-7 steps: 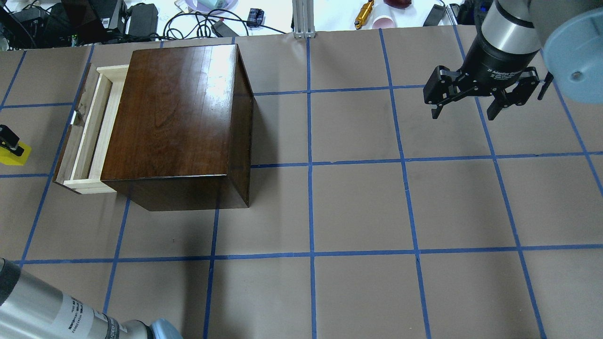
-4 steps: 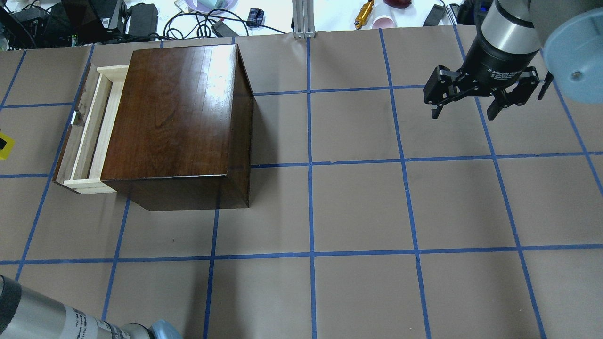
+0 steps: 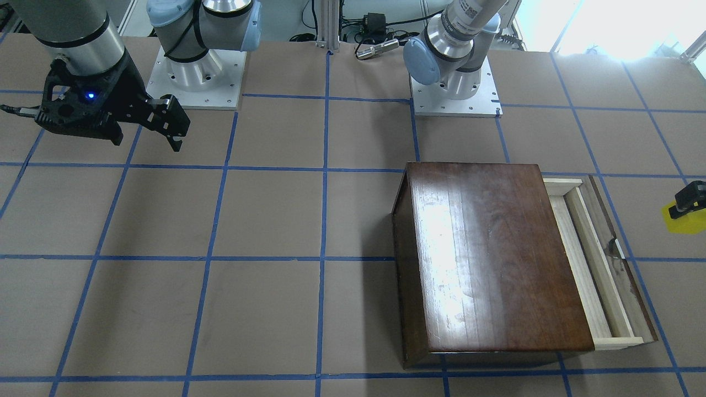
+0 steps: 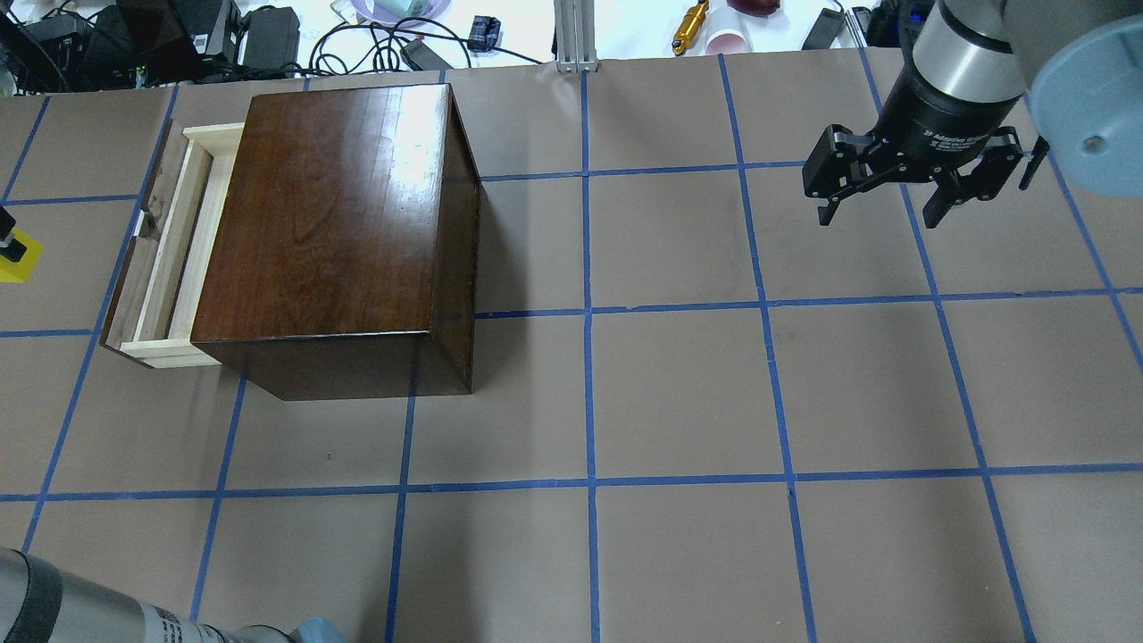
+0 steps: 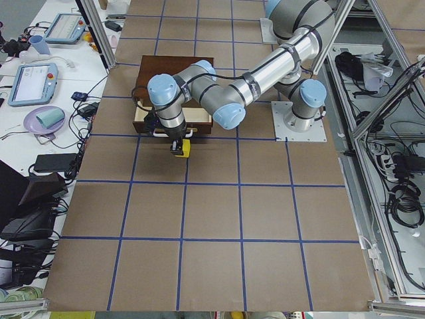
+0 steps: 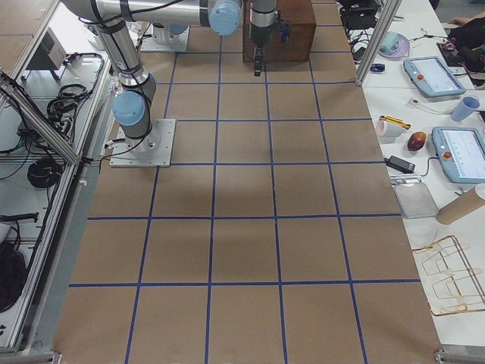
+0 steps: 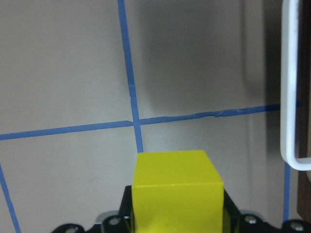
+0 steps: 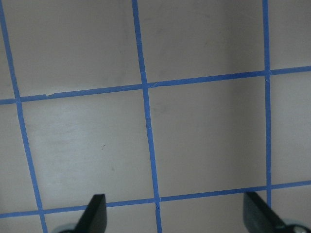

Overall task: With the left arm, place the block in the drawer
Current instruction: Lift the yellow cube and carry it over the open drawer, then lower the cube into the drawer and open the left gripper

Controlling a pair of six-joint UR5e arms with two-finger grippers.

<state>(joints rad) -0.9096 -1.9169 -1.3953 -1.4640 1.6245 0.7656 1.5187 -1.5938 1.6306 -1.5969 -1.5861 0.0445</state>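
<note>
My left gripper (image 3: pixel 689 205) is shut on the small yellow block (image 4: pixel 18 259), at the far left edge of the overhead view. The block fills the bottom of the left wrist view (image 7: pixel 177 194). It is held outside the open drawer (image 4: pixel 165 246), apart from its dark front panel, whose metal pull (image 7: pixel 291 97) shows at the right of the left wrist view. The drawer sticks out of the glossy dark-brown box (image 4: pixel 339 214). My right gripper (image 4: pixel 880 210) is open and empty, above the table at the far right.
Blue tape lines grid the brown table (image 4: pixel 679 393). Cables, chargers and a pink cup (image 4: pixel 728 40) lie beyond the far edge. Both arm bases (image 3: pixel 452 82) stand at the robot's side of the table.
The left gripper with the yellow block has shifted toward the far side along the overhead view's left edge. The left forearm has slid lower at the bottom left. The right arm has not moved.
</note>
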